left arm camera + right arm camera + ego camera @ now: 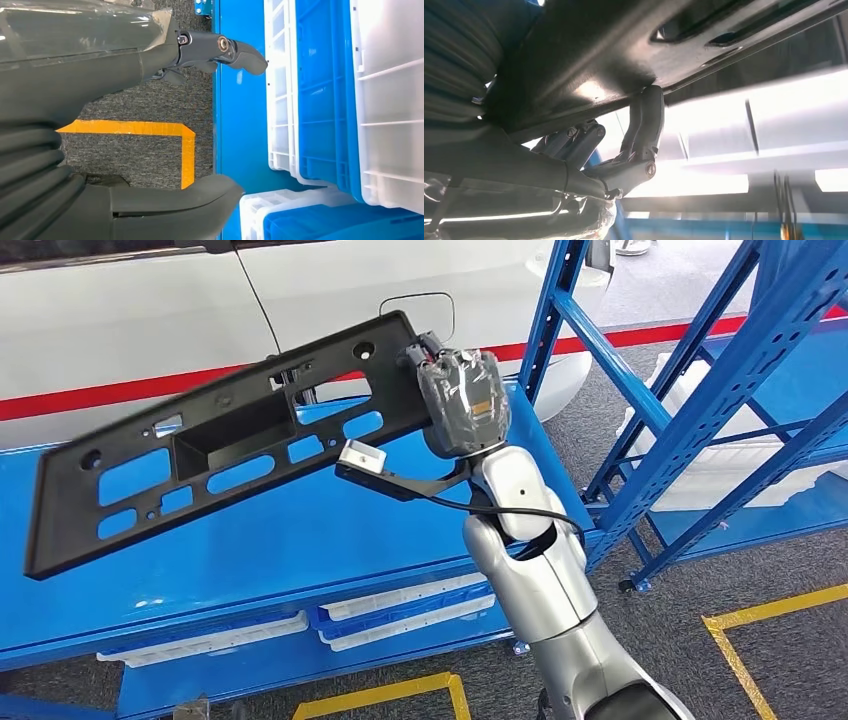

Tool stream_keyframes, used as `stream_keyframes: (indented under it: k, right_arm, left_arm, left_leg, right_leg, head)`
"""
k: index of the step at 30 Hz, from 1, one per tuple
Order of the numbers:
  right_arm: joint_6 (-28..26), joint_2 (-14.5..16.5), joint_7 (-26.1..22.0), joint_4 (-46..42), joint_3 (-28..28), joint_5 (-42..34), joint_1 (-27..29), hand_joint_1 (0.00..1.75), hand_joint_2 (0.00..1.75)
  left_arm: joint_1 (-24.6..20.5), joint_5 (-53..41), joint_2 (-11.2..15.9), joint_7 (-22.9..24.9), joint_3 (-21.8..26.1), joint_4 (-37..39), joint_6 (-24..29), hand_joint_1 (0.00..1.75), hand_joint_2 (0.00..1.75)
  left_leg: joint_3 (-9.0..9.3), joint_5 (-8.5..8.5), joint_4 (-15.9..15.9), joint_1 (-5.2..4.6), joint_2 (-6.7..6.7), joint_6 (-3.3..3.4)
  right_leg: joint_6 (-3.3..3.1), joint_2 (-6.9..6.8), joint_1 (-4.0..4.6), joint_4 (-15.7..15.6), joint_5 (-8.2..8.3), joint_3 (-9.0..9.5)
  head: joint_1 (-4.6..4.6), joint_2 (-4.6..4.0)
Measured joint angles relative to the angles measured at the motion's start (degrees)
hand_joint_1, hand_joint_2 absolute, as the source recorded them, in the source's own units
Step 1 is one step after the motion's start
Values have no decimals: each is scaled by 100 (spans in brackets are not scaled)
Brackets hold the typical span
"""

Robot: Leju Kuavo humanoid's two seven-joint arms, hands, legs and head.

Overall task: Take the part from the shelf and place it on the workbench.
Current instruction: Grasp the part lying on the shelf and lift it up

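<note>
Nearest in, the silver right arm rises from the bottom of the head view, and its right robot hand (462,400), wrapped in clear film, is clamped on one end of the long flat black plastic panel (215,445). The wrist view shows dark fingers (644,125) hooked under the panel's edge, so it is carried from that one end alone. The panel hangs in the air above the glossy blue surface (300,540), tilted, its free end dipping toward the surface's left edge, not touching as far as I can tell.

How will it handle? I'd judge it stiff and fairly light: moulded plastic, matte, full of rounded slots and a boxed recess in the middle. Long as it is, held at one end, it could swing or twist in the grip. A hold nearer the recess would balance better.

The left robot hand (150,125) hangs low with nothing in it, thumb and fingers apart, over grey carpet with yellow floor tape (150,131), beside blue and white ribbed plastic bins (320,100).

Beyond the surface stand a blue steel shelf frame (700,380) to the right and a white car body (300,290) with a red stripe.
</note>
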Motion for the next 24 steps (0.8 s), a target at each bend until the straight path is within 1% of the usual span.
stream_keyframes:
  k: [2,5,10,14,18,24]
  right_arm:
    - [9,-76,16,-243,2,-32,-57,175,175]
    - [-7,-201,42,-507,2,-99,-106,175,175]
    - [-3,-529,67,-909,-50,-315,-269,175,175]
    - [-2,-659,68,-1060,-61,-336,-293,175,175]
    - [-3,-726,68,-1130,-60,-350,-294,175,175]
    - [-17,-879,10,-1157,-44,-718,-319,175,175]
  left_arm:
    - [0,-7,5,1,-19,11,0,0,0]
    - [-1,-84,9,-1,-88,26,1,0,0]
    - [-3,-167,11,-1,-192,56,0,0,0]
    - [-6,-187,11,-1,-246,65,0,0,0]
    - [-7,-187,11,-1,-250,74,3,0,175]
    - [-6,-108,13,10,-245,104,44,0,175]
  left_leg:
    - [1,0,0,-1,0,0]
    - [1,0,1,-1,-3,1]
    - [1,0,1,-1,-1,2]
    - [1,-1,1,0,0,2]
    - [1,-1,1,2,0,2]
    - [1,-1,1,2,0,2]
  right_leg:
    - [0,0,0,0,0,0]
    - [1,-3,-1,0,1,0]
    - [2,-2,-2,0,2,0]
    - [2,-2,-2,0,1,0]
    - [1,-1,-1,0,1,-1]
    - [1,-2,-1,0,1,0]
  head:
    - [0,0]
    - [0,0]
    - [0,0]
    - [0,0]
    - [0,0]
    - [0,0]
